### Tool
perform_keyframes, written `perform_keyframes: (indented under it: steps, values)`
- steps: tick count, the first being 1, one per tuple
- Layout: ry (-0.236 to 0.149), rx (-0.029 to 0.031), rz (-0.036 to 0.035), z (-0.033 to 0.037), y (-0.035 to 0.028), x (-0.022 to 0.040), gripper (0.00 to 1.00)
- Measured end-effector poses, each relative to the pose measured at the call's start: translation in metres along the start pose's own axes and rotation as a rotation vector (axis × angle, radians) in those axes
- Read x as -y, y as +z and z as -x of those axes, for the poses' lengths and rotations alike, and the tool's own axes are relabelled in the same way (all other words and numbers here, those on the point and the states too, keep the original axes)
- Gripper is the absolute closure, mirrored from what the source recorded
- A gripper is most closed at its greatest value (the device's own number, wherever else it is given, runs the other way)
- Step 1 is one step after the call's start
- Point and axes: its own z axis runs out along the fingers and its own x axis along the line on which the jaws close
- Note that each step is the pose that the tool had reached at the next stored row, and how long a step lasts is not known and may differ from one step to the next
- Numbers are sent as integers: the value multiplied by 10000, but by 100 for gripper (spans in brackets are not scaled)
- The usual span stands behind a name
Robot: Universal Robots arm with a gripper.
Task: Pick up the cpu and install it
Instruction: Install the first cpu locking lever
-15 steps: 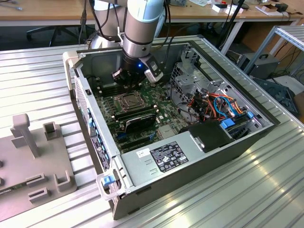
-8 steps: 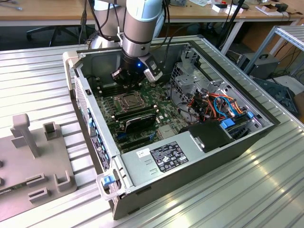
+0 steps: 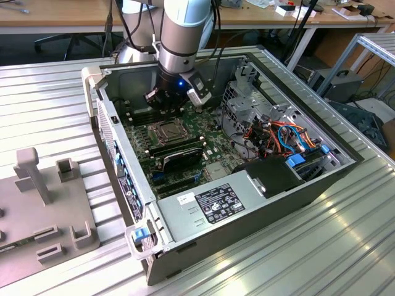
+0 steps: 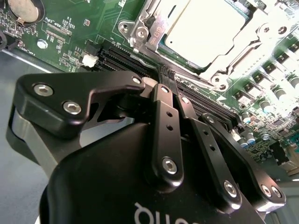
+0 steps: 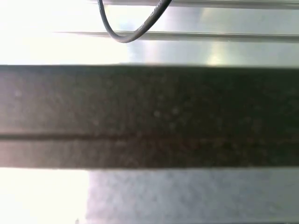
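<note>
cpu [image 4: 205, 32] corner beyond frame edge

I see open computer case [image 3: 123, 154] on ribbed metal table [image 3: 49, 92]; green motherboard [image 3: 216, 139] under jaws; orange-blue cables [image 3: 290, 139], power supply [image 3: 216, 203] well off.

An open computer case [image 3: 247, 203] is laid on its side on a ribbed table [image 3: 49, 98], with the motherboard [image 3: 213, 145] lying flat inside it. The socket [image 3: 165, 130] is placed towards the exterior view's left of the board, and the cpu [image 4: 205, 32] is seated in it. The gripper [image 4: 167, 74] is held just above the board beside the socket, near the memory slots [image 4: 126, 58]. A bundle of cables [image 3: 281, 139] is packed at the exterior view's right. A fixture plate [image 3: 43, 209] is set outside the case, at the exterior view's left. In the first wrist view what may be the case wall [image 5: 149, 116] has a cable loop [image 5: 131, 32] above it.
</note>
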Motion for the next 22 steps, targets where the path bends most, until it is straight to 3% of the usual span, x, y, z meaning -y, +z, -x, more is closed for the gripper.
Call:
perform_keyframes:
  steps: [8,9,11,14,22]
  values:
    - [0,-1,-15,1,-32,-3,89]
    - [0,-4,-23,1,-50,-4,89]
    - [-1,5,-28,4,-148,-15,89]
    - [-1,22,-26,-1,-159,-17,89]
    - [-27,276,-26,-156,-165,-17,89]
